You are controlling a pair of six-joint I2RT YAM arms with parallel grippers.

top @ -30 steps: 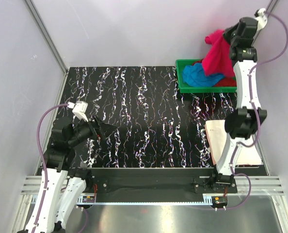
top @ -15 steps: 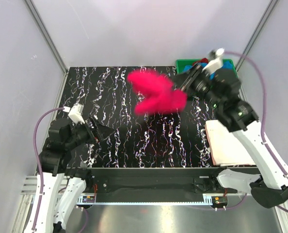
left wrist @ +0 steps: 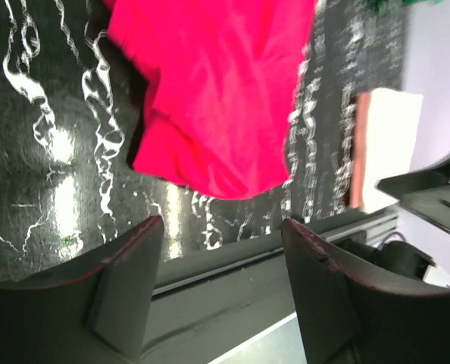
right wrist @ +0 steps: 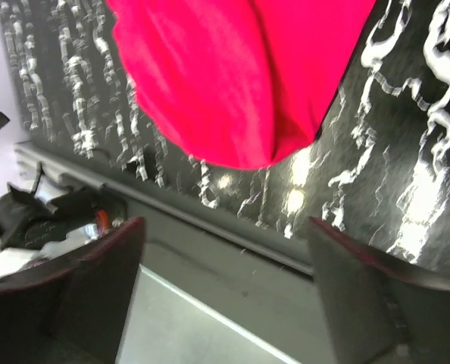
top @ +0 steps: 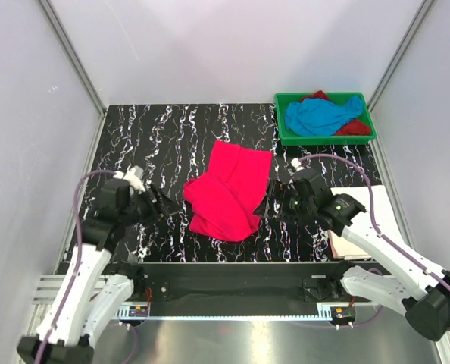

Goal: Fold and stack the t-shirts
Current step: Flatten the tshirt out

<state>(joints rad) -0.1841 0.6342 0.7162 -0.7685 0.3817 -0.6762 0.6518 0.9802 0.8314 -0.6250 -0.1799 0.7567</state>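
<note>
Hot pink t-shirt (top: 229, 189) lies rumpled mid-table (top: 172, 129), an arm on either side: left gripper (top: 164, 205) near its 8 o'clock, right gripper (top: 266, 206) just beside its 3 o'clock. The wrist views show both sets of jaws spread wide and empty. The top camera catches the green tray (top: 323, 139) at 1 o'clock, holding the sky blue t-shirt (top: 323, 115) over the dark red t-shirt (top: 355, 128).

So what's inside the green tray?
A crumpled sky blue t-shirt lies in the green tray, with a dark red t-shirt peeking out under it. The blue one hides the tray's bottom.
</note>
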